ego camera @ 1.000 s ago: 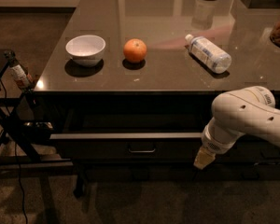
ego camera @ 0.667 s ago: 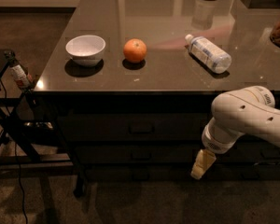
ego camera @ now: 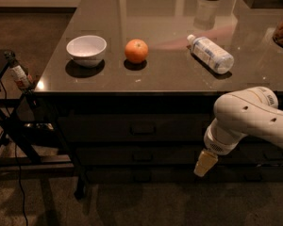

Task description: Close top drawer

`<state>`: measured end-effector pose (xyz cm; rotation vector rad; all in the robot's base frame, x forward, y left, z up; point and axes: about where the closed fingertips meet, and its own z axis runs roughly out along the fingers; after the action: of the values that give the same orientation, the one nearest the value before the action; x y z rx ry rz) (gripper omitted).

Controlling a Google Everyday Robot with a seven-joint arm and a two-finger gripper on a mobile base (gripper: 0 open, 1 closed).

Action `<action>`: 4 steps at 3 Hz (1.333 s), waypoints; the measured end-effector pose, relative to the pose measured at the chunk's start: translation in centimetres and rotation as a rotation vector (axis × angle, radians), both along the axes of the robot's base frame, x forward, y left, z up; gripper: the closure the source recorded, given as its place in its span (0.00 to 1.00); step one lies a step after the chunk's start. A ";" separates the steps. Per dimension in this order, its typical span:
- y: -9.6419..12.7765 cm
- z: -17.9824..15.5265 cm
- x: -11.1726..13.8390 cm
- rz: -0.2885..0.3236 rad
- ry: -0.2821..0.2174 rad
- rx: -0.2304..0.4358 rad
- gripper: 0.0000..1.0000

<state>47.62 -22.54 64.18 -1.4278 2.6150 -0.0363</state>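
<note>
The top drawer (ego camera: 108, 126) is a wide dark front just under the table top, with a small loop handle (ego camera: 142, 129) at its centre. Its front sits flush with the cabinet face, and no grey box sides show. My gripper (ego camera: 205, 163), with a cream tip, hangs from the white arm (ego camera: 247, 117) at the lower right. It is in front of the lower drawers, below and right of the top drawer's handle, and holds nothing.
Two more dark drawer fronts (ego camera: 142, 155) lie below. A white bowl (ego camera: 86, 50), an orange (ego camera: 136, 51) and a lying plastic bottle (ego camera: 210, 53) rest on the glossy table (ego camera: 170, 79). A black stand (ego camera: 19, 131) with a small bottle (ego camera: 19, 74) is at the left.
The top drawer stood slightly out with its grey rim showing; now it is flush. My gripper has stayed in about the same place.
</note>
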 end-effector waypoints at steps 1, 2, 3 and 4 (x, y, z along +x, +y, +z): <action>0.0 0.0 0.0 0.000 0.000 0.000 0.41; 0.0 0.0 0.0 0.000 0.000 0.000 0.63; -0.1 0.0 0.3 -0.004 -0.008 -0.001 0.87; -0.2 0.1 2.6 -0.024 -0.058 -0.004 1.00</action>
<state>50.25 -22.76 64.33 -1.3757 2.5869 -0.0837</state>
